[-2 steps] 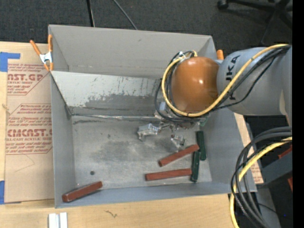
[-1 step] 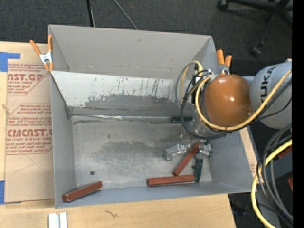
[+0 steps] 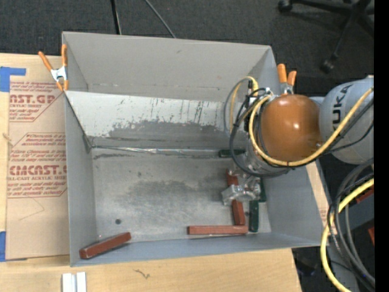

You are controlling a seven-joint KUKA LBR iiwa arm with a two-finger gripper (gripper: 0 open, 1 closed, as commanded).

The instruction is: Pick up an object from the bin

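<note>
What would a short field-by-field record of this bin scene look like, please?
bin: grey metal bin, floor scuffed
gripper: gripper low in the bin's lower right corner
nearest things: short red-brown stick and dark green pen-like thing, side by side just below it
along bottom wall: long red-brown bar, lying flat
lower left corner: red-brown block, lying apart from the rest
held: cannot tell

Enters from the right: grey KUKA arm point(image 3: 347, 129), wrist bent downward under a glossy orange cover point(image 3: 289, 126). Ringed by yellow and black cables point(image 3: 254, 109). Ends in a metal gripper point(image 3: 242, 191), pointing down below the cover.
</note>
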